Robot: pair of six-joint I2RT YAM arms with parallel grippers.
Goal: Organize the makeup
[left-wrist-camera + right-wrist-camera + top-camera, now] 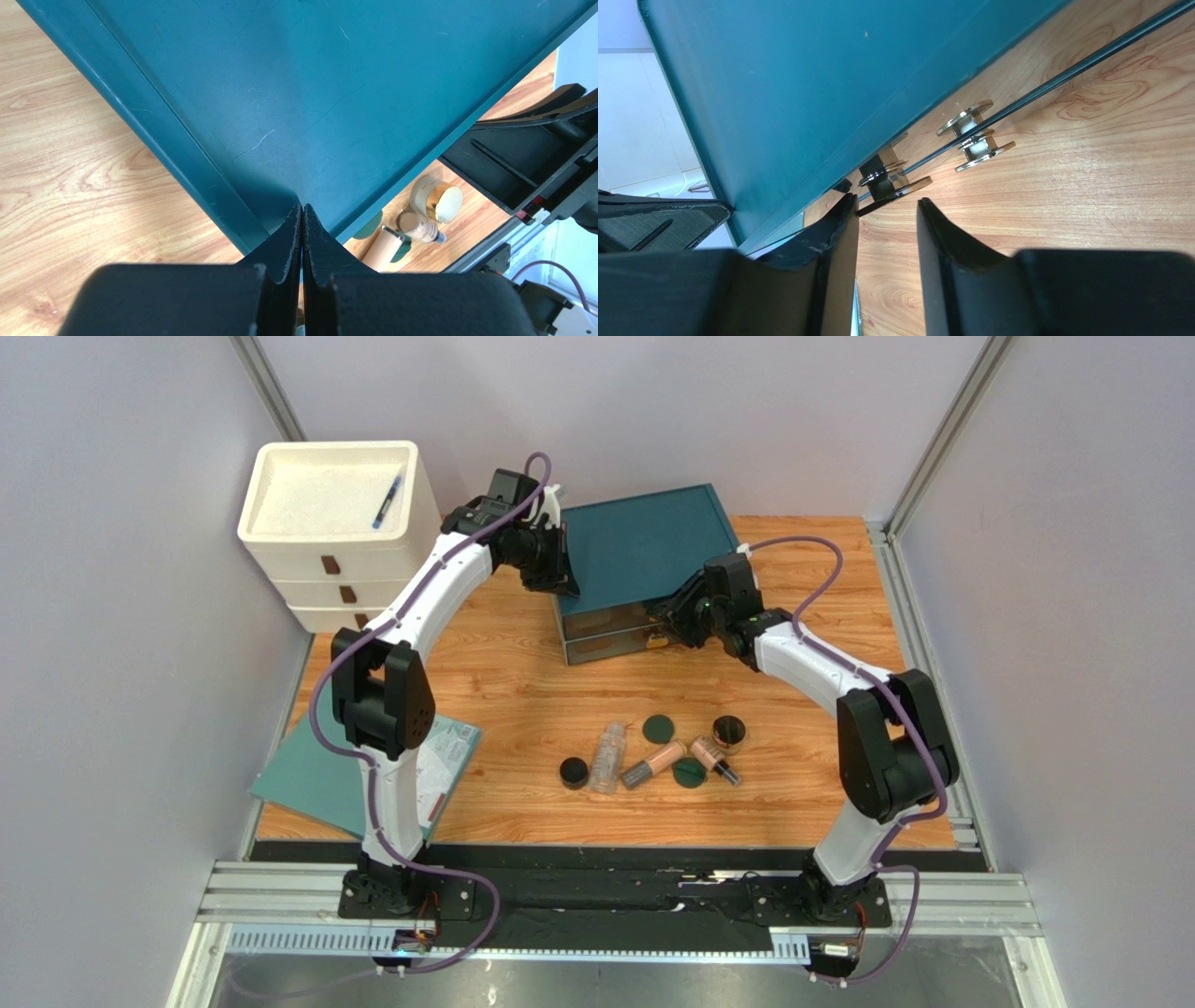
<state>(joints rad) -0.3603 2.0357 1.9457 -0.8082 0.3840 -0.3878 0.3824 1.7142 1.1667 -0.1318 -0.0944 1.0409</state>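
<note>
The makeup lies in a cluster on the wooden table: a black round jar, a clear bottle, two tan tubes, two dark green discs and a gold-rimmed compact. The compact and a tube also show under the lid in the left wrist view. A clear box with a teal lid stands behind them. My left gripper is shut, its tips at the lid's near corner; I cannot tell if it pinches the lid. My right gripper is open and empty at the box's front right.
A white drawer unit stands at the back left with a blue pen in its top tray. A teal booklet lies at the front left beside the left arm. Metal fittings and a rod sit on the box by my right fingers.
</note>
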